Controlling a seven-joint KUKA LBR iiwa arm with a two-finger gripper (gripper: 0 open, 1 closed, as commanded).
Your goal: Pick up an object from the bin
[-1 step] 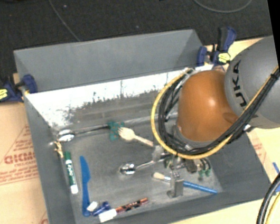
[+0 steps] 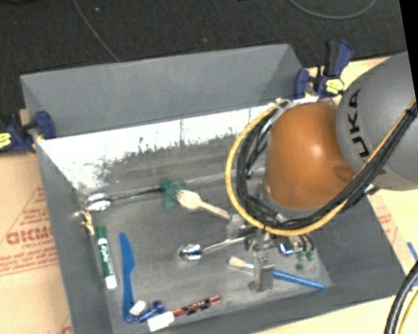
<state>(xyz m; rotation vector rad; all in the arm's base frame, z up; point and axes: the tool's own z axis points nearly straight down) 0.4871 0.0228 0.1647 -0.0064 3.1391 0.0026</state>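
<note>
Along the left of the bin (image 2: 74, 266) floor lie a green-and-white marker (image 2: 105, 257) and a flat blue plastic utensil (image 2: 126, 273), its kind hard to make out. Behind them is a long-handled spoon (image 2: 100, 204). At the front lies a red-and-black pen (image 2: 182, 311) with a white cap. Mid-floor sit a small green thing (image 2: 170, 194), too blurred to name, a pale wooden fork (image 2: 191, 199) and a metal spoon (image 2: 190, 251). Its handle runs right under the arm's orange cover (image 2: 303, 157) and looped cables (image 2: 236, 173), which hide the right floor. The jaws are low at the front right, just beside a paintbrush with beige bristles (image 2: 238, 263) and a blue handle (image 2: 297, 279). Whether they are open, closed or gripping it cannot be told.
</note>
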